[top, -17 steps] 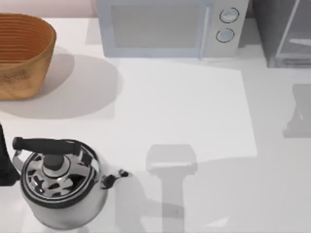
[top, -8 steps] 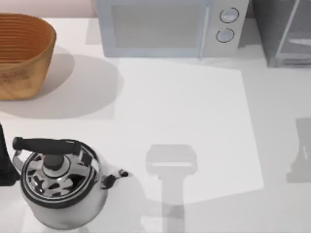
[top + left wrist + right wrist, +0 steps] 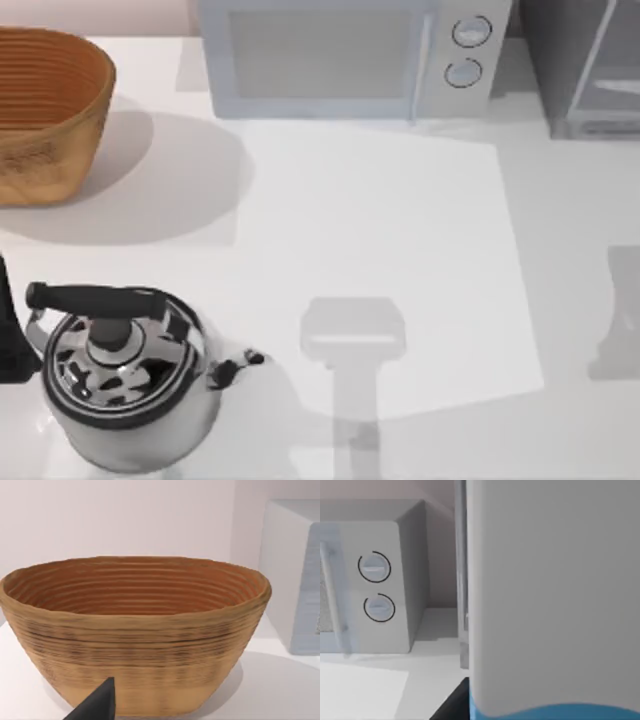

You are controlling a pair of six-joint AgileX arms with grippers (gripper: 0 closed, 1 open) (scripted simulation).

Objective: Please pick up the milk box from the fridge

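The milk box (image 3: 550, 595) hangs close in front of the right wrist camera, a white carton face with a sky-blue band along its lower edge. My right gripper is shut on it, and one dark finger (image 3: 451, 705) shows beside the box. The dark grey fridge (image 3: 590, 60) stands at the table's back right corner, and its pale frame bar (image 3: 461, 580) appears just behind the box. My left arm (image 3: 10, 335) is parked at the table's left edge. A dark tip of my left gripper (image 3: 95, 707) pokes in before the basket.
A pale blue-grey microwave (image 3: 340, 55) with two round dials (image 3: 468, 50) stands at the back middle. A woven basket (image 3: 45, 110) sits at the back left. A steel kettle (image 3: 120, 375) with a black handle stands at the front left. A grey arm shadow (image 3: 620, 320) lies at the right edge.
The arm shadow at the table's right edge has slid toward the near edge since a second ago, then held still. The left arm, kettle and basket have not moved.
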